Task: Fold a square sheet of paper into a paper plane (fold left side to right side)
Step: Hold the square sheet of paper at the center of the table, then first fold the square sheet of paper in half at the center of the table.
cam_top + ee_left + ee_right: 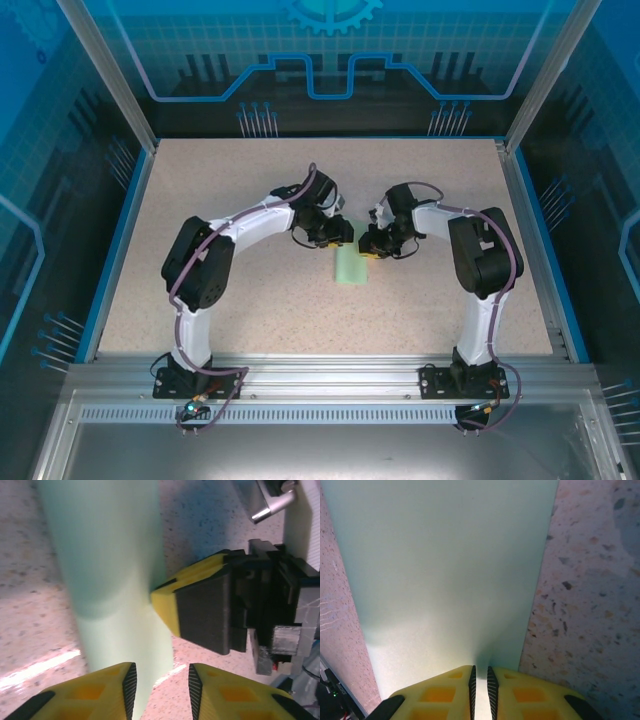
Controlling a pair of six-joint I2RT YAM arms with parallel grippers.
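Speckled tabletop (200, 180); right jaws nearly shut by paper (445, 580)

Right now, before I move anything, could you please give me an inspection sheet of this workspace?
Surface: speckled beige table, no spill seen.
Job's things: paper, a narrow pale green strip, mid-table at both grippers.
Clutter: nothing seen.
Grippers: left gripper has its jaws apart at the paper's edge; right gripper is nearly shut by the paper's right side.
Cables: purple cables run along the arms, none across the paper.
Surroundings: blue walls and metal posts enclose the table.
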